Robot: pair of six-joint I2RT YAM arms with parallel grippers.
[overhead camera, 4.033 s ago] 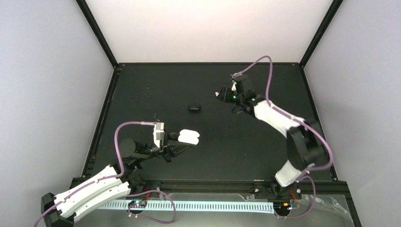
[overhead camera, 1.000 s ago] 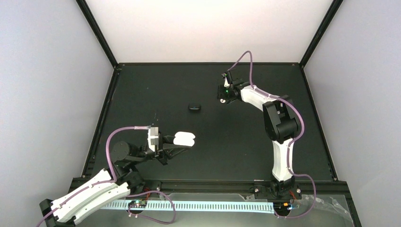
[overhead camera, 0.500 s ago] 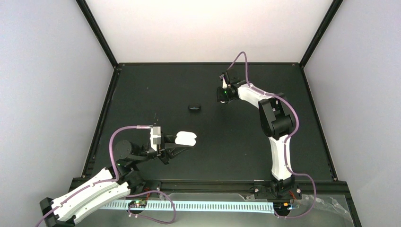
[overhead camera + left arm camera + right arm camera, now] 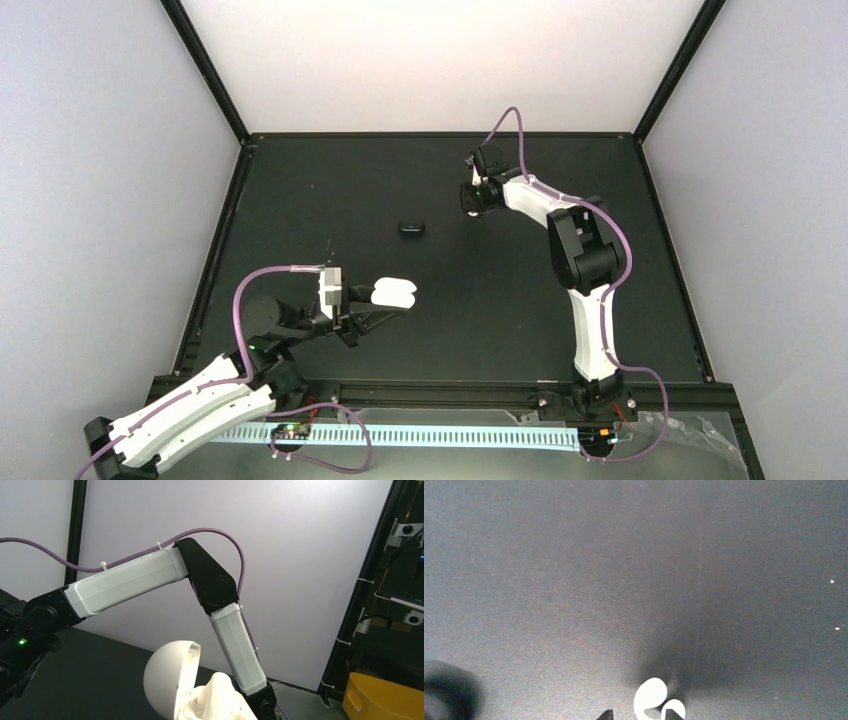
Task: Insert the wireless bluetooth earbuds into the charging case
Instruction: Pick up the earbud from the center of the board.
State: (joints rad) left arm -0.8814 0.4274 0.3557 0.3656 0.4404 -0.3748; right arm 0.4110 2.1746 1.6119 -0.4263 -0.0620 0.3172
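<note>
Black table (image 4: 300,200) | left gripper (image 4: 372,310) clamped on open white charging case (image 4: 393,292), near front | right gripper (image 4: 472,203) far back, pinching white earbud (image 4: 651,697) above surface | small dark item (image 4: 411,227) mid-table

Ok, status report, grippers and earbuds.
Left gripper shut on open white charging case. Right gripper over far table, white earbud at its fingertips, grip unclear. Small black object between arms.

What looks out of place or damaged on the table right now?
Nothing stands out. The left tool holds the white charging case with its lid open, a white earbud sits between the tips of the right tool, and a small black object lies alone on the table, too small to identify.
</note>
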